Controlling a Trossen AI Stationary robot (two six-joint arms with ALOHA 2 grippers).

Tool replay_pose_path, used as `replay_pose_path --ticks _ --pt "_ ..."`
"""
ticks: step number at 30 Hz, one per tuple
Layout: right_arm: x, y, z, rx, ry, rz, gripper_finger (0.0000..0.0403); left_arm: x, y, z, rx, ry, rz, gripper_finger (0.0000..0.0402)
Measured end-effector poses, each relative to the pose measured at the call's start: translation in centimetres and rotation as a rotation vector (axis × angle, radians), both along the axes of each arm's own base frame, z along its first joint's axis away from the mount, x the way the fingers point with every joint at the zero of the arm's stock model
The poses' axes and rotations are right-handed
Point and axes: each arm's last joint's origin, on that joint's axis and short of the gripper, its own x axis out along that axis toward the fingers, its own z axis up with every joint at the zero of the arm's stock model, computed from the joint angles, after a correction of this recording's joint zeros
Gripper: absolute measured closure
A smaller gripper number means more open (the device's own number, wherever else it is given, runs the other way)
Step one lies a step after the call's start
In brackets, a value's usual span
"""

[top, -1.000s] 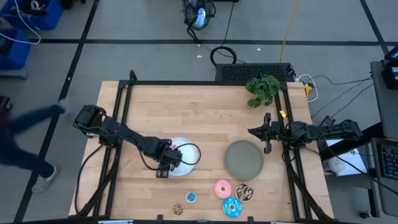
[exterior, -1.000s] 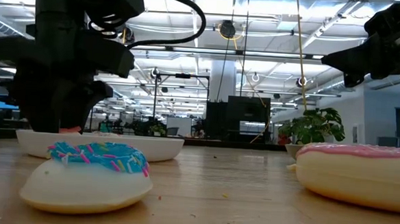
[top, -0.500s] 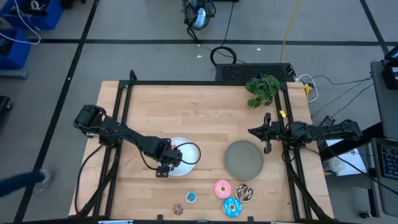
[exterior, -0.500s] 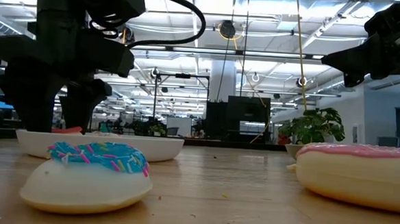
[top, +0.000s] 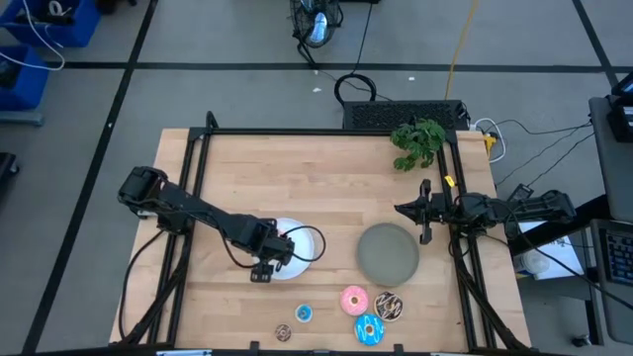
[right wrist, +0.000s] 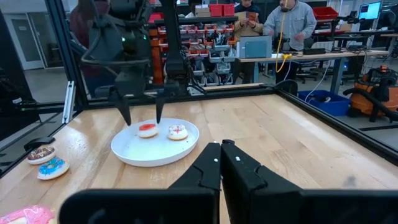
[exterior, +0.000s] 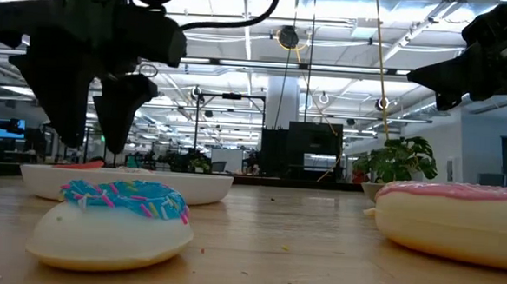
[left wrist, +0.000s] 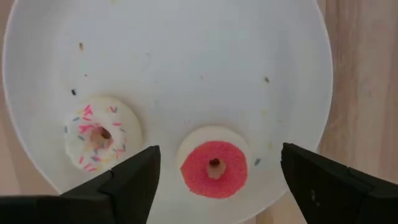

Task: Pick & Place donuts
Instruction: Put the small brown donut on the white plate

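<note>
My left gripper [top: 267,263] hangs open above the near-left part of the white plate [top: 302,249], touching nothing. In the left wrist view its fingers stand either side of a small red donut [left wrist: 214,169], clear above it. A small whitish sprinkled donut [left wrist: 97,132] lies flat beside it on the plate. On the near table lie a pink donut [top: 353,299], a sprinkled chocolate one [top: 388,308], a large blue one [top: 368,329], a small blue one [top: 304,313] and a small brown one [top: 283,332]. My right gripper [top: 425,213] waits shut at the table's right edge.
A round grey plate [top: 388,252] sits right of the white plate. A green plant [top: 417,141] stands at the far right corner. A black frame rail [top: 326,132] borders the table. Bare wood [top: 297,178] lies beyond the plates. People stand in the room behind.
My left gripper stood low at the white plate over the red donut; its fingers spread apart, then it rose straight up, open. The red donut stays on the plate beside the whitish one. A person walked off past the table's left side.
</note>
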Motion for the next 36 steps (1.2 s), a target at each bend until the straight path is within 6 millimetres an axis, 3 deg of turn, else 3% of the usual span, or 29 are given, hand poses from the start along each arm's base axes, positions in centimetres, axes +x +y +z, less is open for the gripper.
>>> replay_pose_path --ticks 10,21,36 --pt "0.00 0.00 -0.01 0.000 0.001 0.000 0.0403 -0.17 0.06 -0.03 0.008 0.016 -0.010 0.0154" --pt "0.00 0.00 -0.01 0.000 0.001 0.000 0.0403 -0.21 0.10 -0.05 0.030 0.015 -0.084 0.0388" --pt "0.00 0.00 -0.01 0.000 0.001 0.000 0.0403 -0.57 0.20 -0.12 0.039 0.052 -0.087 0.0397"
